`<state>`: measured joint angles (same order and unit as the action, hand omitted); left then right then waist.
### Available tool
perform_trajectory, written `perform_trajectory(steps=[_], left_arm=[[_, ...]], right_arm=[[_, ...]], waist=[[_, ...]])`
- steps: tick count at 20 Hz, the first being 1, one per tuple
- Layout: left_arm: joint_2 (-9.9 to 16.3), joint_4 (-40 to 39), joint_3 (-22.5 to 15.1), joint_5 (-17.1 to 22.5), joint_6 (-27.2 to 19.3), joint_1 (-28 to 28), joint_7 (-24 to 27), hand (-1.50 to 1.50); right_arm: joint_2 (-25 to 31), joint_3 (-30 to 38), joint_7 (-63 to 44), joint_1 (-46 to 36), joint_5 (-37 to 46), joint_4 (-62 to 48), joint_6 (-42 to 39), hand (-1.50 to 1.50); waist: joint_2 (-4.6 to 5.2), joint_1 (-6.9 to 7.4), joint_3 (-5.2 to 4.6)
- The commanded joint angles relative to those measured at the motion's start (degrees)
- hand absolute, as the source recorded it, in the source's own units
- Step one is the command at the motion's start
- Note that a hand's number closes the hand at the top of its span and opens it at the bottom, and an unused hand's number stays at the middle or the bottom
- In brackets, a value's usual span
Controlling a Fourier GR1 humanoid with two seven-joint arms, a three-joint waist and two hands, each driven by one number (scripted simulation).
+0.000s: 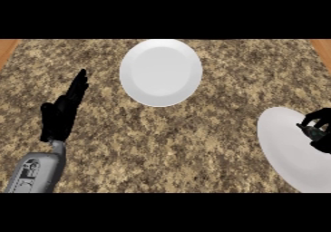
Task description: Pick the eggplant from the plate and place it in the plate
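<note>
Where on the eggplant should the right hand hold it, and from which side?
Hard to say: the right hand already curls over the eggplant on the near plate, hiding most of it. The showing end points left, so it probably lies crosswise; gripping its middle from above, fingers across it, looks best.

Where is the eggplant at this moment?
In the head view it is at the far right, mostly hidden inside the curled right hand over the near plate; only a dark bit of eggplant shows.
</note>
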<state>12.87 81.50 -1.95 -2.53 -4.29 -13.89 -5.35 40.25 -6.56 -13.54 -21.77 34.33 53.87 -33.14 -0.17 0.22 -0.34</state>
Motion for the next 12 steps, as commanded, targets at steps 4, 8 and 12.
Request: perform_trajectory(steps=[4,8,12], left_arm=[[-0.82,3.30,0.76,-1.05,0.80,1.00,-2.44,0.00],[-0.71,0.70,2.24,-0.60,1.55,-3.02,-3.96,0.00],[-0.03,0.98,2.61,-0.95,1.19,-2.05,-2.94,0.00]], right_arm=[[-2.11,1.67,3.58,-1.33,4.35,-2.41,1.34,1.50],[-1.90,3.28,8.26,1.01,6.08,-3.38,7.47,1.50],[-10.41,4.65,-5.87,-0.12,6.53,6.22,17.26,1.50]], waist=[[0.17,0.06,0.35],[0.20,-0.20,0.35],[-0.18,-0.86,0.28]])
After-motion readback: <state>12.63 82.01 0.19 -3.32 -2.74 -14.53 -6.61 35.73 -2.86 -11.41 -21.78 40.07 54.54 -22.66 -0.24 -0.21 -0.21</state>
